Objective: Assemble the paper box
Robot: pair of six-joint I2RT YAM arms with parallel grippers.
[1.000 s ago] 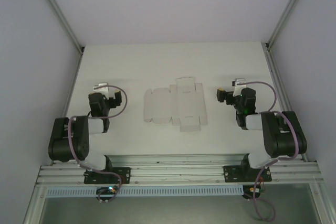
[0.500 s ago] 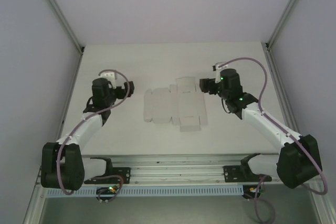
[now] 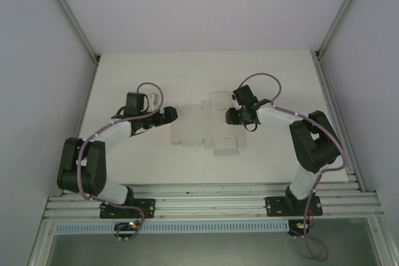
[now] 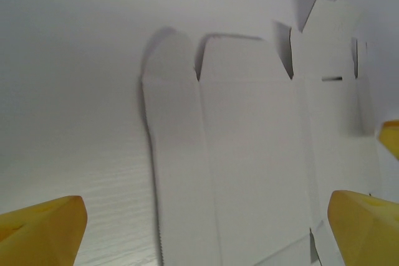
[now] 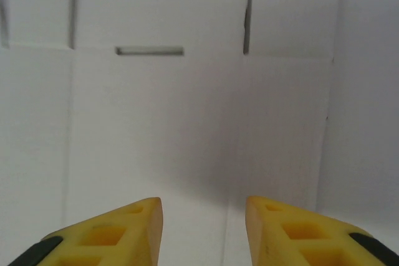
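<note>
Near edge: two black-and-white arms on the rail, both reaching in toward mid-tabletop.

Left pincer point(image 3: 171, 115): jaws fully wide, holding nothing. It sits just beside the left edge of the blank, and in the wrist view the yellow fingertips point(image 4: 43, 225) stand either side of the left panels.

Right pincer point(image 3: 230, 116): jaws partly open with a narrow gap, nothing between them that I can see. It's low over the right-hand panels. Can't tell if the tips touch the card.

Flat white die-cut paper box blank point(image 3: 199, 130): lies unfolded in the middle of the white tabletop point(image 3: 156, 73), long axis left-right, flaps toward both near and far edges. A tuck slot point(image 5: 149, 50) shows just beyond the right fingertips.

Handling, my read: thin card, very light, floppy between creases, probably slides on the smooth top. Flat on the surface means no way under a panel, so go for an outer flap edge. The far flaps point(image 4: 330, 23) cast shadows and look slightly lifted, which makes them the best pick. Pin one side while folding the other. Pinching too hard mid-panel risks a stray crease.

Count: one blank, two arms, two pincers. Far part of the tabletop: bare white surface.
</note>
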